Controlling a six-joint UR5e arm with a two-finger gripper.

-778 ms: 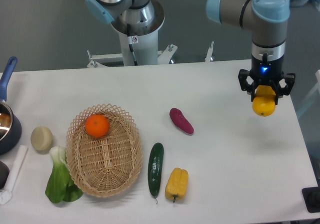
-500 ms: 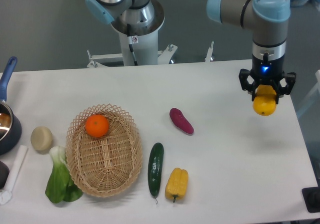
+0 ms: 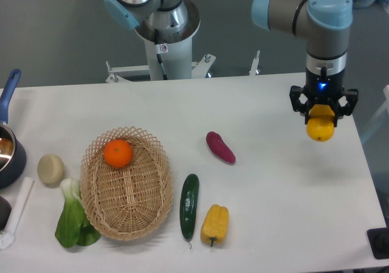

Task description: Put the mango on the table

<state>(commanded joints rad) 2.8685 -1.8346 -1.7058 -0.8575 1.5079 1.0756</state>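
Mango hangs straight below the gripper, clamped between the fingers, only its lower rounded end showing; long axis looks roughly vertical, seen end-on from this camera, so hard to be sure; it is held clear above the table, with a faint shadow on the white top below and slightly right of it; judged: carry done, next is a straight descent then release.

Gripper closed on the mango, jaws only as wide as the fruit; nothing else touched; blue light lit on the wrist above it.

Landmark = wicker basket; mango is far right of the basket and higher in frame, near the table's right edge; orange sits inside the basket at its upper end; cucumber just right of the basket; yellow bell pepper right of the cucumber; purple sweet potato up and right of the basket; all well apart from the drop spot, which looks bare.

Risk, judged: the table's right edge is close; a rounded fruit may roll on release.
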